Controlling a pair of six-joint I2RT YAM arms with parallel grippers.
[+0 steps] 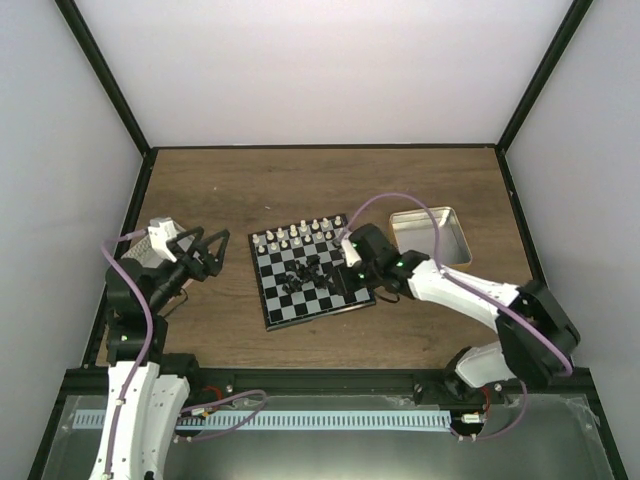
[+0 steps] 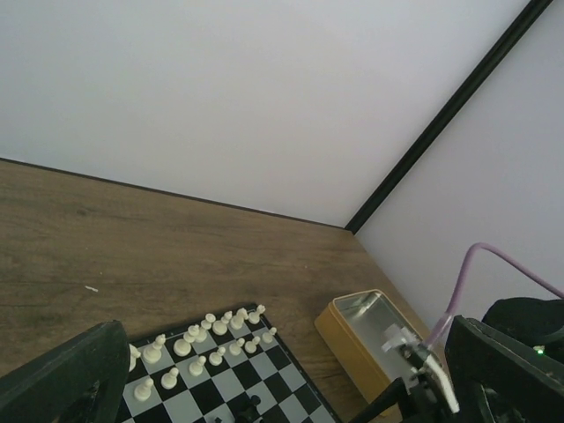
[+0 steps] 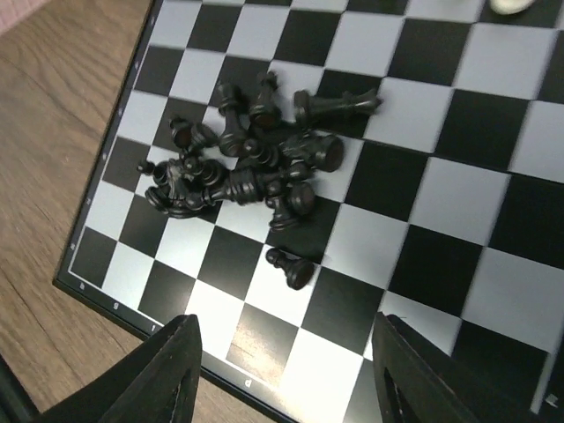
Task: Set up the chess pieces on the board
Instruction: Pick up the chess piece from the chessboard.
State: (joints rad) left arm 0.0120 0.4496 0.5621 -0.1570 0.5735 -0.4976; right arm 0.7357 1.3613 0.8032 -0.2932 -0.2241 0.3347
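Leave the left gripper (image 1: 203,253) parked at middle left of the top view, off the board's left edge, fingers spread wide on nothing.

Moving right, find the board (image 1: 283,306) at frame centre, with white pieces (image 1: 300,236) ranked along its upper rows. Find the black chess pieces (image 1: 311,272) heaped on the middle squares, mostly toppled and tangled. In the right wrist view, note a lone pawn (image 3: 292,270) lying on its side just below the heap, apart from the rest.

Work with the right gripper (image 1: 342,277), poised over the board's right half, fingers (image 3: 172,374) apart with nothing between.

Probably best to take that lone pawn first:
- Centre over it and come down straight.
- Close gently across the body rather than the round head.
- Avoid brushing the heap, since any nudge likely scatters more pieces.
- Stand it upright on a lower-row square, well clear of the pile.

Ignore the open tin (image 1: 440,240) at right of the board.
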